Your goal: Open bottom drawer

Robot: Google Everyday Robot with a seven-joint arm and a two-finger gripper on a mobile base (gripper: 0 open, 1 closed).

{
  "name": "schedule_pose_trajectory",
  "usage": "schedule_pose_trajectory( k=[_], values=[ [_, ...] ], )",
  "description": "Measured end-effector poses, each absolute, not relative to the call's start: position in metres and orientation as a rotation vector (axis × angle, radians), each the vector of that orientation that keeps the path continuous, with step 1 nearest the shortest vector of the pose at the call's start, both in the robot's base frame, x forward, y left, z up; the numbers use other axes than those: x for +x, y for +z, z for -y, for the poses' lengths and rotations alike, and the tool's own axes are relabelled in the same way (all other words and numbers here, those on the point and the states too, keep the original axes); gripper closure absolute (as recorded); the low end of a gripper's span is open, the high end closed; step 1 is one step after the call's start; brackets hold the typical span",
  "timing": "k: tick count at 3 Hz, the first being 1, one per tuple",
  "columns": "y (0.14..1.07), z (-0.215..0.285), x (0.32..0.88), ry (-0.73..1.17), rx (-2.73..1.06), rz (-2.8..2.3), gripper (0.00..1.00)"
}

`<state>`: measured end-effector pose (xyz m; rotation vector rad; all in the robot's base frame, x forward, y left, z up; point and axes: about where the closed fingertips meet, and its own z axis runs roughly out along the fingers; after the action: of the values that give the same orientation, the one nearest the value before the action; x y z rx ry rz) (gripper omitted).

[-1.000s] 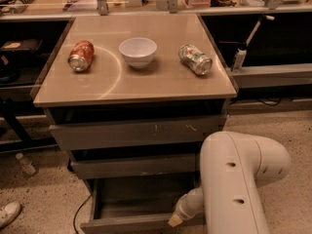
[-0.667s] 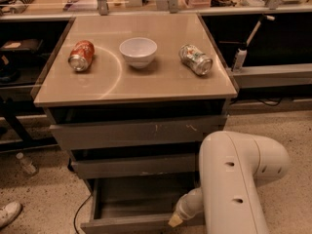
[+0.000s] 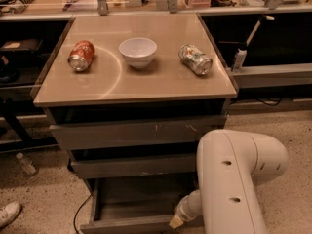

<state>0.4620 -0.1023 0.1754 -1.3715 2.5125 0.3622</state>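
The bottom drawer [image 3: 139, 199] of the grey cabinet stands pulled out, and its flat grey tray interior shows. Its front panel runs along the lower edge of the view. My gripper [image 3: 176, 222] is low at the drawer's right front corner, with its yellowish tip at the front panel. My white arm [image 3: 239, 174] rises just right of it and hides the drawer's right side.
The mid drawer [image 3: 131, 165] and the scratched top drawer [image 3: 136, 133] stand only slightly out. On the cabinet top [image 3: 112, 84] lie a red can [image 3: 81, 55], a white bowl [image 3: 138, 51] and a silver can [image 3: 195, 59]. A cable [image 3: 78, 216], a shoe [image 3: 7, 213] and a bottle [image 3: 25, 164] are on the floor at left.
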Motion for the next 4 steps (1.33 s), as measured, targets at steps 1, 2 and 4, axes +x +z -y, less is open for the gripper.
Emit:
schedule_pose_trajectory(
  k=[1,2,4],
  values=[
    [0.175,0.104,0.452,0.37,-1.389,-2.536,1.0],
    [0.176,0.104,0.446,0.372,-1.383,-2.558,1.0],
    [0.178,0.107,0.431,0.382,-1.354,-2.596,1.0]
  ],
)
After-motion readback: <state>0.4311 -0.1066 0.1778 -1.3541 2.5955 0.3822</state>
